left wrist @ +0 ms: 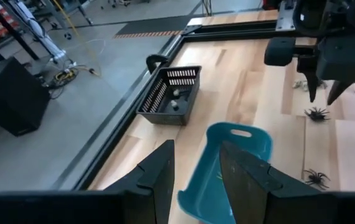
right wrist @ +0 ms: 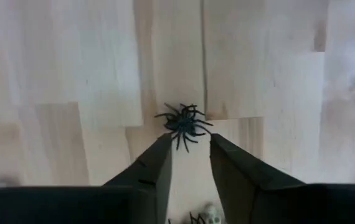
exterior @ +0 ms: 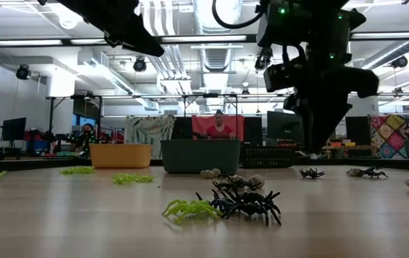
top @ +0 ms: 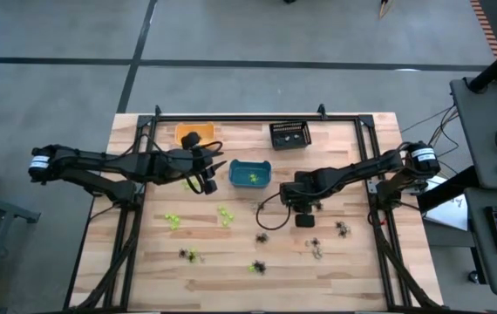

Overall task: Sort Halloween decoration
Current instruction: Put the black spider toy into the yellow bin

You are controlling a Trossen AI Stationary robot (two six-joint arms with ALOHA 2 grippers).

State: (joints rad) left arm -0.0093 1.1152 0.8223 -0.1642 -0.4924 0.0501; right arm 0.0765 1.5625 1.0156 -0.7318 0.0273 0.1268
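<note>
The right tool (right wrist: pixel 189 163) is held with fingers parted just above a black spider (right wrist: pixel 184 124) on the worktop (right wrist: pixel 59 68), while the left tool (left wrist: pixel 196 180) is kept released beside the teal bin (left wrist: pixel 227 168).

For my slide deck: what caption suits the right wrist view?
Right hand, fingers apart, poised over a black spider lying on the wooden table.

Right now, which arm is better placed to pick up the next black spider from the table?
The right one. The right gripper hangs with open fingers directly over a black spider. The left gripper hovers beside the teal bin, away from the spiders.
</note>
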